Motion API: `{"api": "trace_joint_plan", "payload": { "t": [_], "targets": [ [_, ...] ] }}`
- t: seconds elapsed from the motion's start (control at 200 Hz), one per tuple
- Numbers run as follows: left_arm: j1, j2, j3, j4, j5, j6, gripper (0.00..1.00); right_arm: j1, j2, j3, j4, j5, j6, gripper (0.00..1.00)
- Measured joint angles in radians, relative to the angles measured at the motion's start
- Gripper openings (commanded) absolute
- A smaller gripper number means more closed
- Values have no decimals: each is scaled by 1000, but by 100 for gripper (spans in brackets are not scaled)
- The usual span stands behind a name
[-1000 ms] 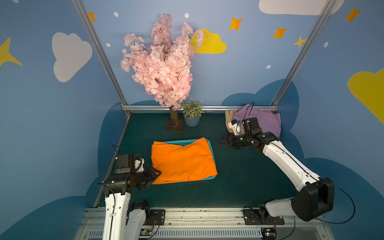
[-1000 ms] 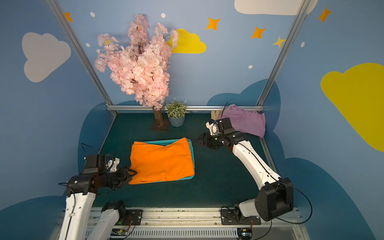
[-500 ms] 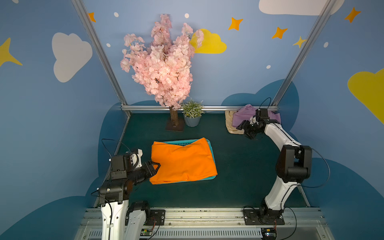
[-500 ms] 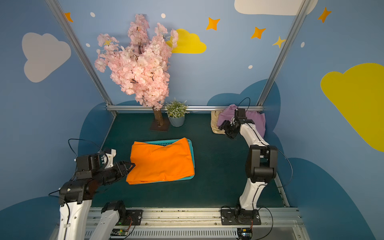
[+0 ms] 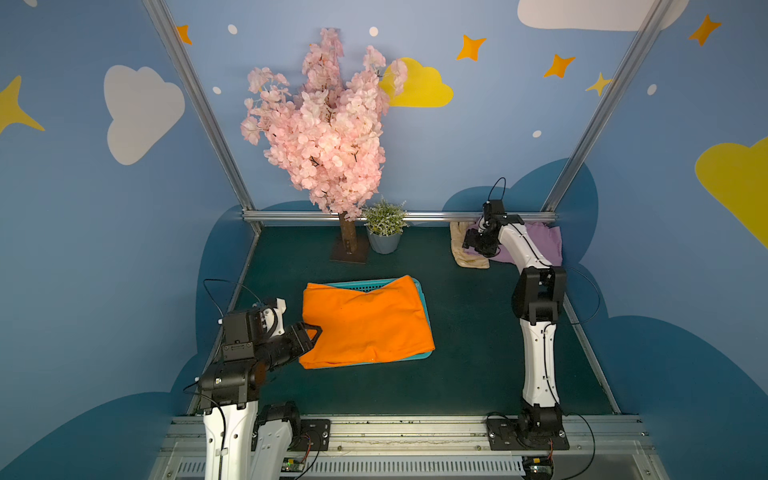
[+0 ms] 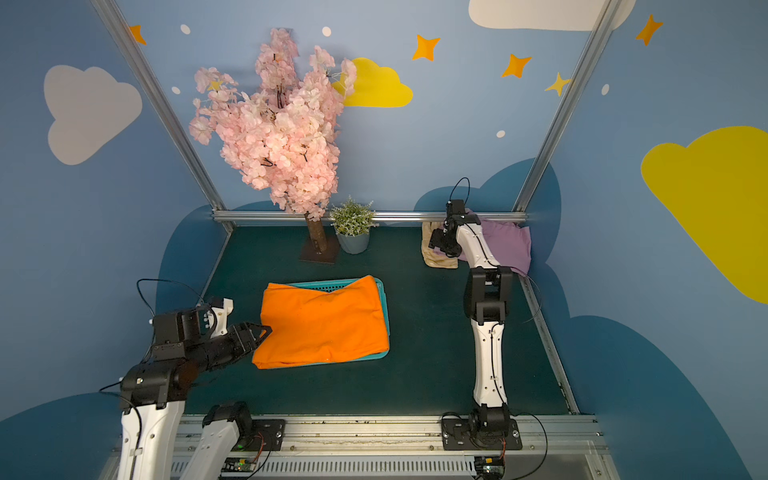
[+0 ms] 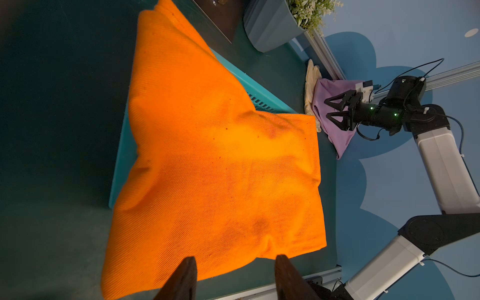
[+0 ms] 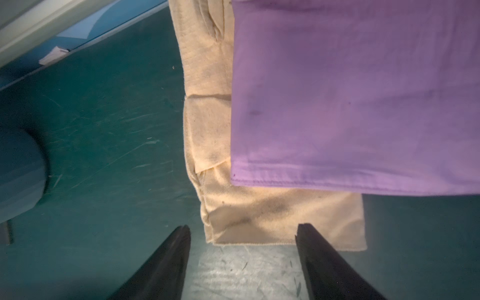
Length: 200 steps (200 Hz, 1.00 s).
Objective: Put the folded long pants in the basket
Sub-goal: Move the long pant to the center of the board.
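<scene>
The orange folded long pants (image 5: 365, 322) (image 6: 322, 322) lie spread over the teal mesh basket (image 5: 353, 285) (image 6: 320, 286), hiding most of it. My left gripper (image 5: 309, 332) (image 7: 235, 259) stands open at the pants' near left corner, gripping nothing. The lilac folded long pants (image 5: 540, 245) (image 8: 350, 104) lie in the back right corner, overlapping the cream gloves (image 5: 463, 253) (image 8: 207, 104). My right gripper (image 5: 471, 245) (image 8: 242, 228) hangs open just off the gloves' edge, empty.
A pink blossom tree (image 5: 328, 137) on a dark base and a small potted plant (image 5: 384, 237) stand at the back middle. A metal rail (image 5: 415, 216) runs along the back edge, close behind the right gripper. Blue walls close in both sides.
The right arm swung from beside the basket back to the rear right corner, over the gloves and lilac pants. The left gripper rose a little at the orange pants' corner. Both jaws widened a little.
</scene>
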Motion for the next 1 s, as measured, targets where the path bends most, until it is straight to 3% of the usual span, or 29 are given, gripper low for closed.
{"api": "trace_joint_plan", "payload": {
  "t": [0.195,0.411,0.536,1.001],
  "targets": [
    [2,2,0,0,0,0,53,27,52,45,16,108,-85,67],
    [2,16,0,0,1,2,53,47,201,256,-10,151,-136,59],
    [3,20,0,1,1,2,53,46,222,289,-33,175,-143,54],
    [4,27,-4,1,1,2,53,61,224,310,-82,259,-211,57]
  ]
}}
